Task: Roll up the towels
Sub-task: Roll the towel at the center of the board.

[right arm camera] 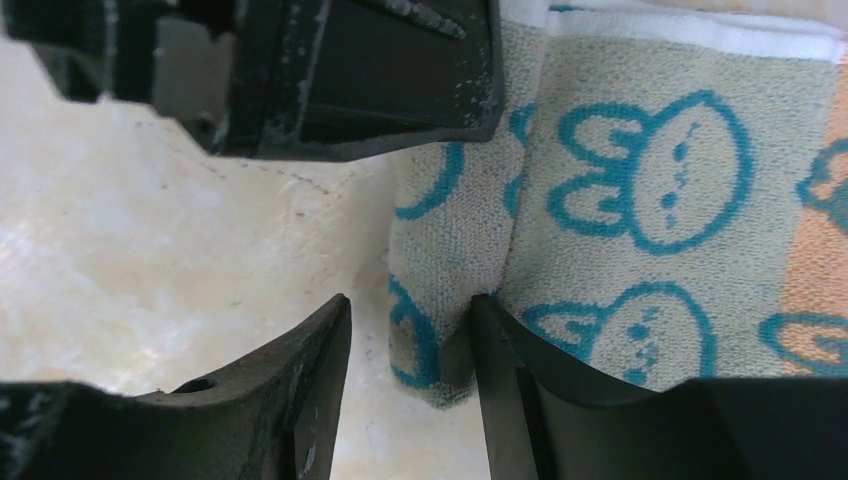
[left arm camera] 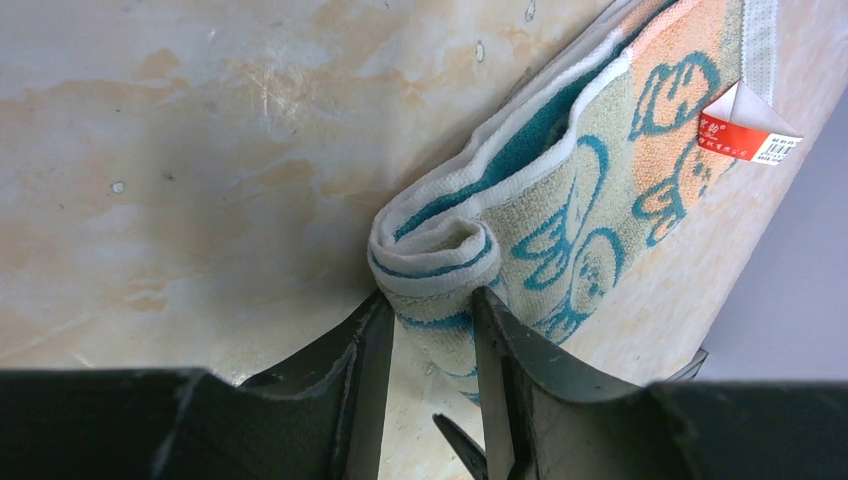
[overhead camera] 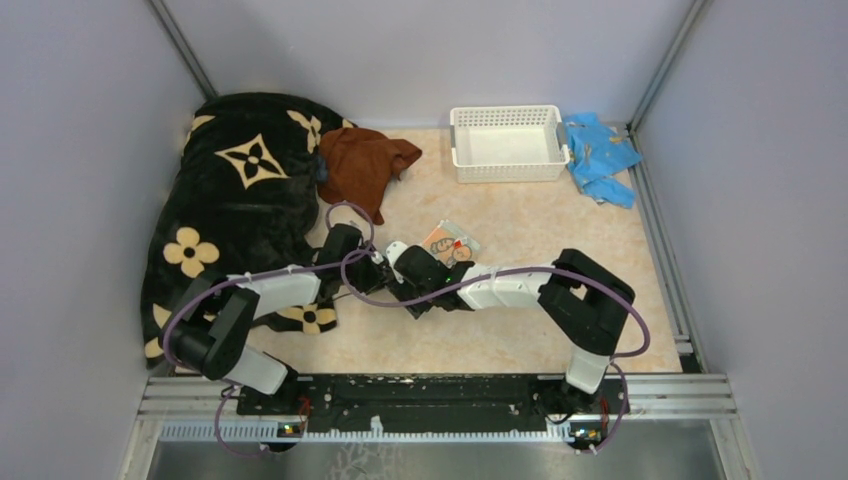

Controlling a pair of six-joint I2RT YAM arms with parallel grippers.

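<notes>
As the left gripper (left arm camera: 430, 296) pinches the rolled teal-and-white terry towel (left arm camera: 600, 200) mid-frame, the parted right gripper (right arm camera: 410, 300) may let it unwind.

Cannot read the print on the red tag (left arm camera: 740, 135). Cannot follow the teal-and-white towel (left arm camera: 560, 200) past the wrist views' right edges, nor under the arms (overhead camera: 500, 290) from above.

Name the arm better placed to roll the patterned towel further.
Left, probably. The left gripper pinches the curled end of the patterned towel from both sides; the right gripper stands open around the roll, one side clear of it.
</notes>
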